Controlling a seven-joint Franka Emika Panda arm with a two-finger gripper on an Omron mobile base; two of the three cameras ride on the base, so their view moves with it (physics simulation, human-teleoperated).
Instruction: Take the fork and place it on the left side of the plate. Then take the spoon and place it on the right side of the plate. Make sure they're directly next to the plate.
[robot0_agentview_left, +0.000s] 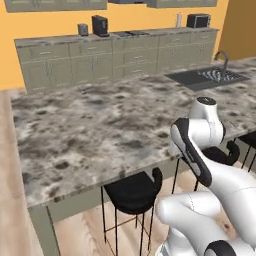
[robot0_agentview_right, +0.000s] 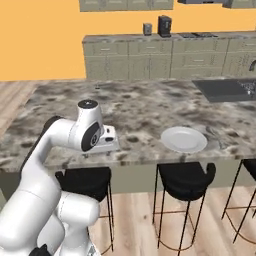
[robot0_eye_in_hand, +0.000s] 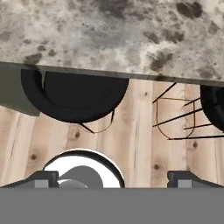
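Observation:
The white plate (robot0_agentview_right: 183, 139) lies on the marble island counter (robot0_agentview_right: 140, 107) near its front edge. Just right of it lie thin grey pieces of cutlery (robot0_agentview_right: 216, 136), too small to tell fork from spoon. My gripper (robot0_agentview_right: 102, 150) hangs over the counter's front edge, well left of the plate and pointing down. In the hand view the gripper (robot0_eye_in_hand: 113, 179) is open, its fingertips (robot0_eye_in_hand: 41, 179) far apart with nothing between them. Below them are the counter's edge, a black stool and the wooden floor. The plate lies just beyond the right edge of the left base view.
Black bar stools (robot0_agentview_right: 185, 175) (robot0_agentview_left: 132, 192) stand under the counter's front edge. A dark sink (robot0_agentview_left: 207, 77) with a tap is set in the counter's far right. Cabinets with small appliances (robot0_agentview_left: 100, 25) line the back wall.

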